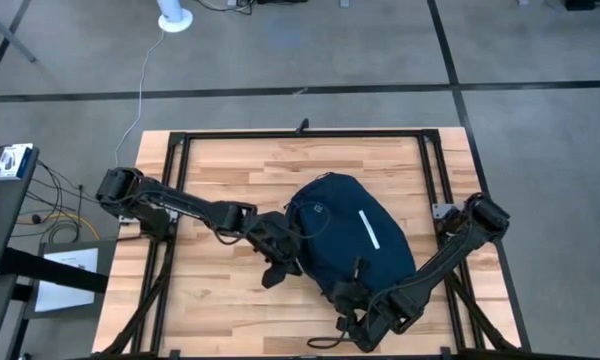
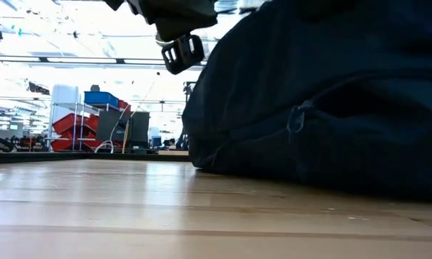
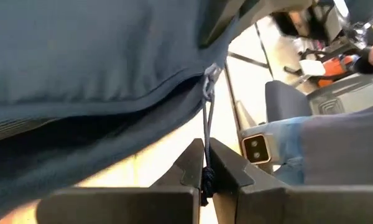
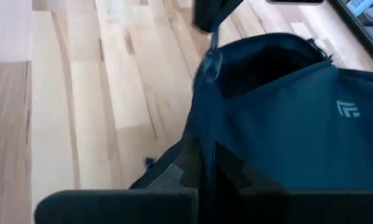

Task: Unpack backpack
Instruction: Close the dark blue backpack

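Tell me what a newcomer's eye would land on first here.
The dark navy backpack fills the middle of the wooden table, white stripe up. The left gripper is shut on its zipper cord at one side; the right gripper is clamped on fabric at its near end.

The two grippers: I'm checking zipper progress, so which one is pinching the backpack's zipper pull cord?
The left gripper, at the backpack's left edge: its shut fingers clamp the cord. The right gripper, at the near end, is shut on fabric.
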`<move>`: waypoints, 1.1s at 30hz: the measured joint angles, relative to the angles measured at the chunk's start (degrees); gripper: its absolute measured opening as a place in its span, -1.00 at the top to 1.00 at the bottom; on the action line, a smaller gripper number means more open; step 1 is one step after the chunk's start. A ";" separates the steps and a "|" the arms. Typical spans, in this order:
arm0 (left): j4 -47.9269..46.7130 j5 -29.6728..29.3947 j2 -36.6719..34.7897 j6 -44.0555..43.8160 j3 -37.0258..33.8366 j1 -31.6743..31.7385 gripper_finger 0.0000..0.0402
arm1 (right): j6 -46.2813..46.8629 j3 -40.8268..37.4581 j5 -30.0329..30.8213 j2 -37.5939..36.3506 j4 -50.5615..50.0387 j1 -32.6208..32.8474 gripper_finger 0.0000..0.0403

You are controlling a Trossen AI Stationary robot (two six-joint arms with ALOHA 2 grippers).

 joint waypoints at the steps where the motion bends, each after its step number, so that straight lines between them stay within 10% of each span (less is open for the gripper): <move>1: -0.61 0.19 -0.02 0.54 0.00 0.45 1.00 | -0.04 0.00 -0.46 -0.08 -0.03 0.28 1.00; 20: -20.09 -1.01 -0.64 11.59 -0.28 10.42 1.00 | 6.34 -0.13 -6.37 -2.28 -3.09 4.98 1.00; 33: -25.36 -19.39 -4.56 9.88 -0.21 11.29 1.00 | 6.98 -0.04 -6.00 -2.28 -5.42 5.26 1.00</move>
